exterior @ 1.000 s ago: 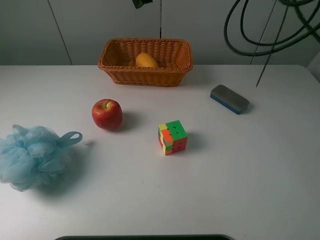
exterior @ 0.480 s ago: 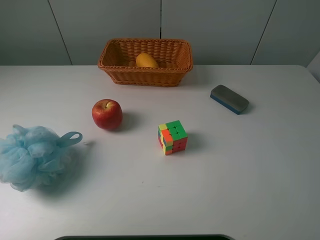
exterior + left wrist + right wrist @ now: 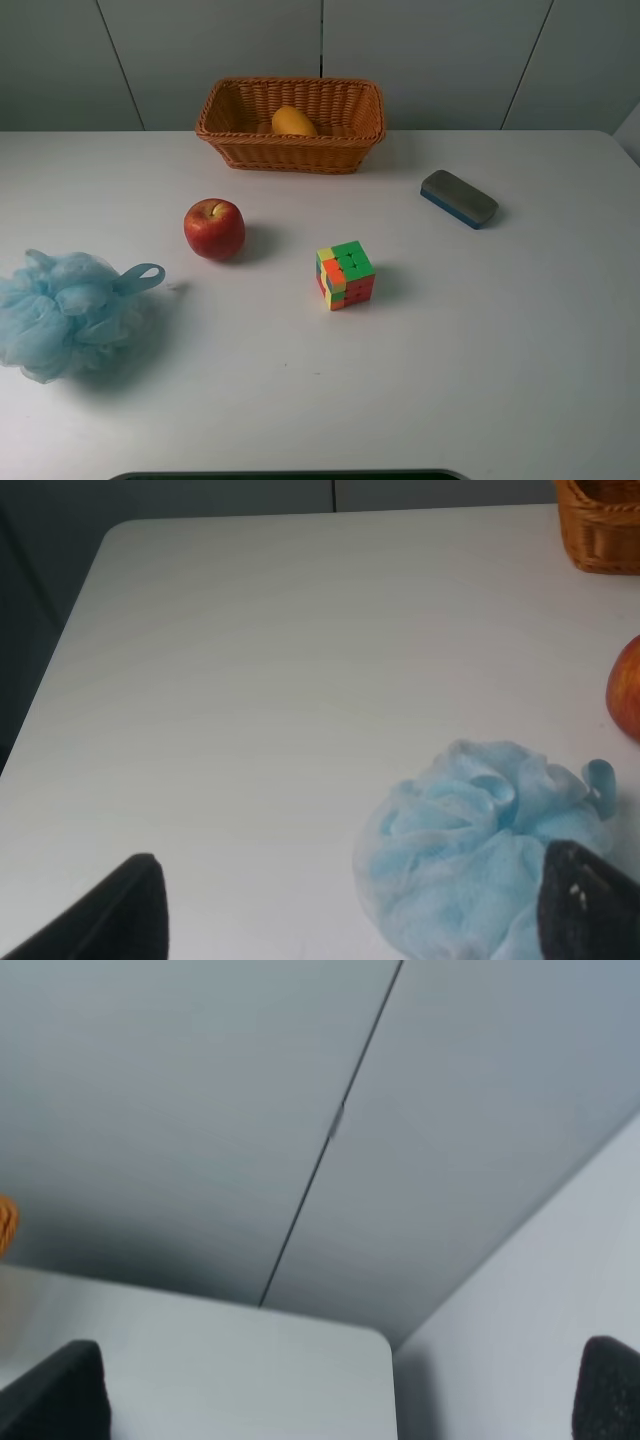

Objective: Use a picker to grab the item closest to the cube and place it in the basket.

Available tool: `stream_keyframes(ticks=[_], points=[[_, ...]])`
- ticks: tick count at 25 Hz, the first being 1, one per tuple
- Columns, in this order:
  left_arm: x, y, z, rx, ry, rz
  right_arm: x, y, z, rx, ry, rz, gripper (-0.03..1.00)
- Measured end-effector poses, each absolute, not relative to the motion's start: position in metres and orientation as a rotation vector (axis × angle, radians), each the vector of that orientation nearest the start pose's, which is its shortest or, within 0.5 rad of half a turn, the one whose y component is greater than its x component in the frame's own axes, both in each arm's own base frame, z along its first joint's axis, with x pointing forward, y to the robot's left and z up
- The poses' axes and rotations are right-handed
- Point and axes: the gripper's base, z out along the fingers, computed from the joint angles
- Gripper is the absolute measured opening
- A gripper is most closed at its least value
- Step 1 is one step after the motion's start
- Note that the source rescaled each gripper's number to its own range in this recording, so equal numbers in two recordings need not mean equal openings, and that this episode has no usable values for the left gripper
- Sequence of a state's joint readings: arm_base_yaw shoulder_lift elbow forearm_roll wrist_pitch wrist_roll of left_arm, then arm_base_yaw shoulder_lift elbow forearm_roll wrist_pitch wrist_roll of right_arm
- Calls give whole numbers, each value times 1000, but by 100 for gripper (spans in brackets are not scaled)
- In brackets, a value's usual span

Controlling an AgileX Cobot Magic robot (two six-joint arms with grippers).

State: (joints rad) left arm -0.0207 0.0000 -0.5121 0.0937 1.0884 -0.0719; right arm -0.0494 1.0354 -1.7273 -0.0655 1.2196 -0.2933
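Observation:
The multicoloured cube (image 3: pixel 345 275) sits at the table's middle. A red apple (image 3: pixel 214 228) stands to its left and a grey-and-blue eraser (image 3: pixel 459 198) to its back right. The wicker basket (image 3: pixel 290 150) at the back holds a yellow mango (image 3: pixel 294 121). Neither gripper shows in the exterior view. In the left wrist view my left gripper (image 3: pixel 355 920) is open and empty above the blue bath pouf (image 3: pixel 480 845), with the apple (image 3: pixel 625 685) and the basket (image 3: pixel 600 525) at the frame's edge. My right gripper (image 3: pixel 330 1390) is open and empty, facing the wall.
A blue mesh bath pouf (image 3: pixel 65 312) lies at the table's left edge. The grey wall panels stand behind the basket. The table's far right corner (image 3: pixel 370 1345) shows in the right wrist view.
Dark cables and a dark part that hung at the top of the exterior view one second ago have left the frame. The objects on the table have not moved.

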Motion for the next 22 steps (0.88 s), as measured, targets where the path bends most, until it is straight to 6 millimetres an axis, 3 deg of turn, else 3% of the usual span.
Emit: stream_keyframes(ticks=[5,11,17,22], points=[[-8,8,279,-59,2056,55,69,-4,495,-245,2018,-227,100],[-8,8,279,-59,2056,55,9,0,414,-240,1979,-207,100],[-8,8,279,-59,2056,55,-28,5,337,-182,1939,-131,100],[-8,8,279,-59,2056,55,-25,7,304,-133,2016,-57,100]])
